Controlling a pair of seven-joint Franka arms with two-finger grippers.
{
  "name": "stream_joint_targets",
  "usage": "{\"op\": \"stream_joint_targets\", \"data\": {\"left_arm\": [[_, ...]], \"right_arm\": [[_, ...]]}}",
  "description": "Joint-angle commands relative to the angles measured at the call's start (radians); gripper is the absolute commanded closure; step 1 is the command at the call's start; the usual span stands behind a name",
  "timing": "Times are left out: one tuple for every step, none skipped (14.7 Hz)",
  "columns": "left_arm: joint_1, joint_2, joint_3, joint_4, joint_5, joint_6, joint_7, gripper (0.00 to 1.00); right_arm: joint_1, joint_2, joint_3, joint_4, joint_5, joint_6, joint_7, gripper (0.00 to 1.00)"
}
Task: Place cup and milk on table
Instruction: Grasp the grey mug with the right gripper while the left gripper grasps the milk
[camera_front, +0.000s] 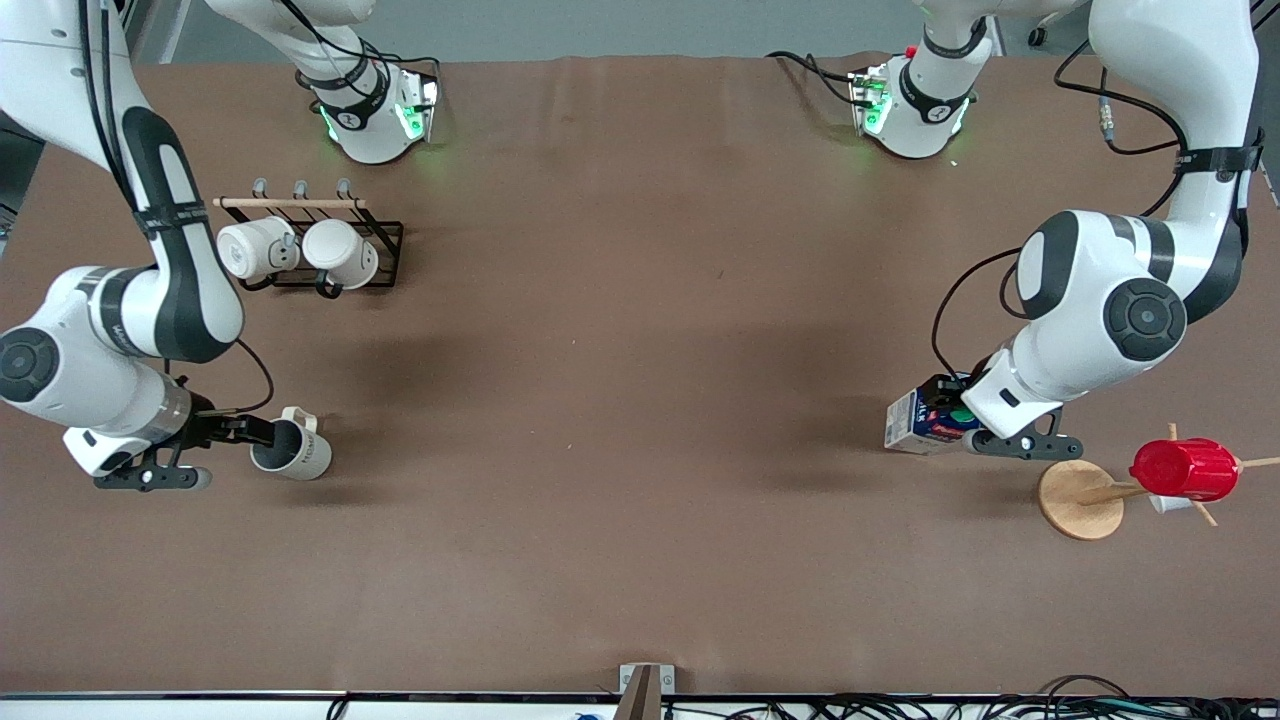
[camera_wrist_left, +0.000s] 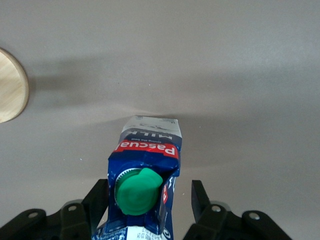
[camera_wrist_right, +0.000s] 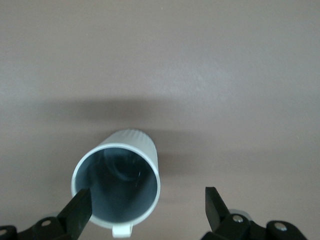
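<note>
Between open right pincer (camera_wrist_right: 145, 210) fingers, upright cup (camera_wrist_right: 117, 180) mouth faces up.

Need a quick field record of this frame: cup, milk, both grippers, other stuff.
cup: grey-beige mug on the table, right arm's end
milk: carton, left arm's end
right gripper: open, one finger above the mug's rim
left gripper: open around the carton
other: two white mugs on rack; red cup on wooden stand

Grey-beige cup (camera_front: 292, 450) upright at the right arm's end, blue-white milk carton (camera_front: 922, 424) upright at the left arm's end
</note>
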Motion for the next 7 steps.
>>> {"op": "stream_joint_targets", "data": {"left_arm": [[0.0, -0.002, -0.002, -0.008, 0.014, 0.008, 0.015, 0.33], [0.0, -0.002, -0.002, -0.01, 0.014, 0.006, 0.015, 0.39], [0.001, 0.001, -0.002, -0.011, 0.014, 0.006, 0.015, 0.44], [0.003, 0.005, -0.002, -0.014, 0.014, 0.006, 0.015, 0.47], [0.003, 0.005, -0.002, -0.015, 0.014, 0.0, 0.014, 0.52], [0.001, 0.001, -0.004, -0.013, 0.012, -0.009, -0.002, 0.57], [0.0, -0.002, -0.004, -0.01, 0.012, -0.029, -0.005, 0.58]], "right_arm": [[-0.006, -0.01, 0.005, -0.104, 0.019, 0.138, -0.038, 0.0], [-0.005, 0.0, 0.005, -0.116, 0.019, 0.173, -0.038, 0.03], [-0.003, 0.013, 0.005, -0.115, 0.019, 0.181, -0.038, 0.14], [-0.002, 0.018, 0.005, -0.113, 0.018, 0.181, -0.04, 0.33], [0.0, 0.018, 0.005, -0.113, 0.018, 0.181, -0.037, 0.65], [-0.002, 0.018, 0.005, -0.113, 0.019, 0.18, -0.032, 0.89], [-0.002, 0.018, 0.005, -0.112, 0.021, 0.175, -0.029, 0.98]]}}
